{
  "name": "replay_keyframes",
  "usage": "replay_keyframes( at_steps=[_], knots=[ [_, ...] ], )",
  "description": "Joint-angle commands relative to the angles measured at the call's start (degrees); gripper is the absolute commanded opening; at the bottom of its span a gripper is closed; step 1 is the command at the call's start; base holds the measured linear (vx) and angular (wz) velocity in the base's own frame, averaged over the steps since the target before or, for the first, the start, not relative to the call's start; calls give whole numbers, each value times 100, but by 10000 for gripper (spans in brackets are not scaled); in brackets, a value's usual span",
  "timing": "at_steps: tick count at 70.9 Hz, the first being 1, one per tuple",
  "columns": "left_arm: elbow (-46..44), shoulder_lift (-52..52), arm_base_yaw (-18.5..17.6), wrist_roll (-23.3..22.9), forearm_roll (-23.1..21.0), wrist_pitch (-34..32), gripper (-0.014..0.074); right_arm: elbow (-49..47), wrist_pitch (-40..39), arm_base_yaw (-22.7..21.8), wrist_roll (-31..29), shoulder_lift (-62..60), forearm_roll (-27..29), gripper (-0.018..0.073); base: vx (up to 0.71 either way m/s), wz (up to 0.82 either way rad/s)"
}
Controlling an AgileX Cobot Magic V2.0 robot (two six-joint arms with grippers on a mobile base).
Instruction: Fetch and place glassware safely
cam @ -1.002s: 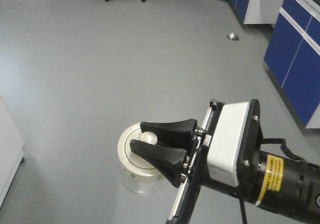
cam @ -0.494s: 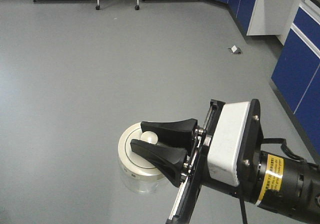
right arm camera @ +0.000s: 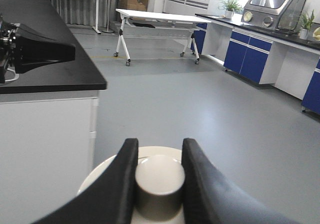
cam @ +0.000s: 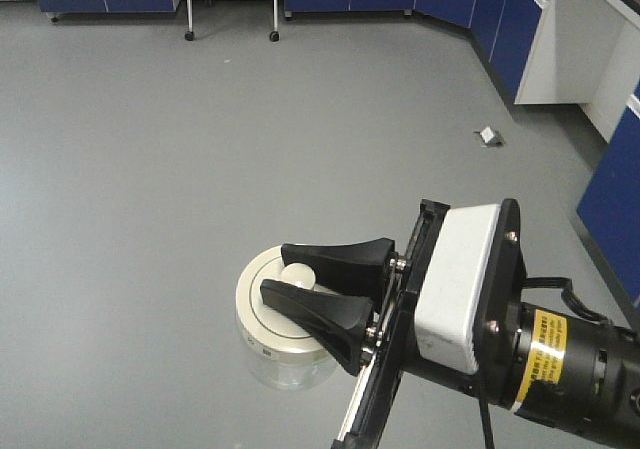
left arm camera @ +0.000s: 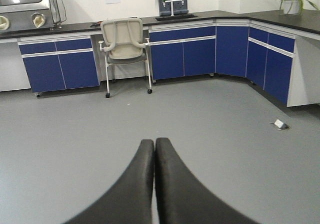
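Jar (cam: 283,361), near and left of centre, is held by its lid knob (right arm camera: 159,181), right gripper (cam: 280,272) clamped on it; left gripper (left arm camera: 154,144) fingers pressed together over grey floor (left arm camera: 225,149).

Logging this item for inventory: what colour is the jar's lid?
Cream-white. The lid shows best in the exterior front-facing view.

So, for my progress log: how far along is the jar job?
Fetched: the right gripper is shut on the lid knob of the jar. In hand: the jar hangs over bare floor, apparently mid-carry. Left: setting it down; no landing surface shows under it. The left gripper is shut, empty.
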Motion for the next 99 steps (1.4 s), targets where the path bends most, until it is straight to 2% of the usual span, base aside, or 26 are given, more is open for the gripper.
replay_keyframes(
  at_steps=[1,49,99],
  knots=[
    [-135,51,-9,-17,-38,-406,-7,-163,-469,1,-25,-151,186,-4,58,6],
    [-135,51,-9,-17,-38,-406,-7,-163,-471,1,-25,-151,186,-4,59,8],
    [-135,51,-9,-17,-38,-406,-7,-163,-470,1,-25,-151,186,-4,60,-6]
  ],
)
